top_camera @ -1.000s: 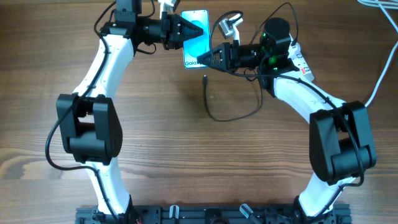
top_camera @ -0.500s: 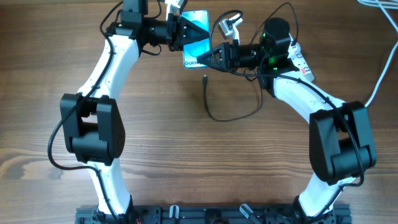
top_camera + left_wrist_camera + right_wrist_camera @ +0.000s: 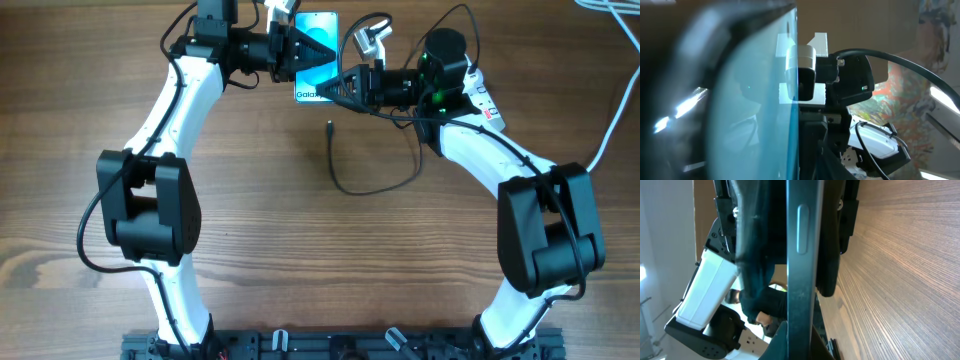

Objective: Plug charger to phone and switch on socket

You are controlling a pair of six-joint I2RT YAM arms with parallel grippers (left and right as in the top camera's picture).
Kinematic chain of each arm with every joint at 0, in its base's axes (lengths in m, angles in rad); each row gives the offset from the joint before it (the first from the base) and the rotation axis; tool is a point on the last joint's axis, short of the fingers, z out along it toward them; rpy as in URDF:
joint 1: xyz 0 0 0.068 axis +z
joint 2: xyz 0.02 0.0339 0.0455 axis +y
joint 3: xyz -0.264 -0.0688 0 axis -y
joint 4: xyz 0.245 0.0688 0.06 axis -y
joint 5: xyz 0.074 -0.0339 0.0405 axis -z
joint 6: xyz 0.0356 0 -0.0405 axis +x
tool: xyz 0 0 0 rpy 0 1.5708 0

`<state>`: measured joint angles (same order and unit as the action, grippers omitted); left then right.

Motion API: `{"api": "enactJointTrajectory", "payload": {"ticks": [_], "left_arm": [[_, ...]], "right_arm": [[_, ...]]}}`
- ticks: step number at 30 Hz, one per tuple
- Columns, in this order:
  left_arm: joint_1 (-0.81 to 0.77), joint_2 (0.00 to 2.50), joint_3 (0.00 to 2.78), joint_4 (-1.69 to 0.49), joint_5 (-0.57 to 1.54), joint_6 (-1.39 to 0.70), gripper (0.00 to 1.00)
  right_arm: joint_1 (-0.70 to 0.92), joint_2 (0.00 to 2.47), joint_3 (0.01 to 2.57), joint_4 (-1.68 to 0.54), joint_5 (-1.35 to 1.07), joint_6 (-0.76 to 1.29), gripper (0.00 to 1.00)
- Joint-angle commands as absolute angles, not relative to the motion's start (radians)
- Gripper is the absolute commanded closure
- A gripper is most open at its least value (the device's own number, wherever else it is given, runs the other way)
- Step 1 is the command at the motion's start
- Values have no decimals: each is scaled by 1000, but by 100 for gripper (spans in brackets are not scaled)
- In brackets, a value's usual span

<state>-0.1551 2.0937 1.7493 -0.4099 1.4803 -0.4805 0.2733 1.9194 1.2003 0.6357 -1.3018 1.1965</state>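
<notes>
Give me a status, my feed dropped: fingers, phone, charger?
Left gripper still closing on phone, right gripper shut on it. Charger plug lying loose on table, unplugged. Socket partly hidden by right arm.

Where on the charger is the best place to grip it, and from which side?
Just behind the plug tip, from straight above, fingers across the cable. That stretch lies straight and flat on the table, pointing at the phone; farther back it loops.
</notes>
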Motion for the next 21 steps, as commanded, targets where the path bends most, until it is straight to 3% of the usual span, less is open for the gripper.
{"api": "enactJointTrajectory", "payload": {"ticks": [1,3,6,10,13,16,18,21], "left_arm": [[-152,2068,1761,-392,1510,-479,89],[-152,2068,1761,-392,1510,-479,96],[-147,2068,1761,-393,1481,-480,96],[-119,2068,1761,-475,1296,-479,96],[-101,2068,1761,-615,1076,-476,96],[-95,2068,1761,-803,815,-476,96],[-99,2068,1761,-906,689,-476,96],[-104,2068,1760,-958,606,-476,96]], "right_arm": [[276,1926,1202,634,-1295,1204,96],[275,1926,1202,634,-1295,1202,96],[268,1926,1202,635,-1282,1176,58],[242,1926,1202,616,-1283,1116,36],[231,1926,1202,488,-1275,987,30],[231,1926,1202,181,-1209,723,29],[231,1926,1202,-95,-1052,511,29],[231,1926,1202,-302,-857,376,30]]}}
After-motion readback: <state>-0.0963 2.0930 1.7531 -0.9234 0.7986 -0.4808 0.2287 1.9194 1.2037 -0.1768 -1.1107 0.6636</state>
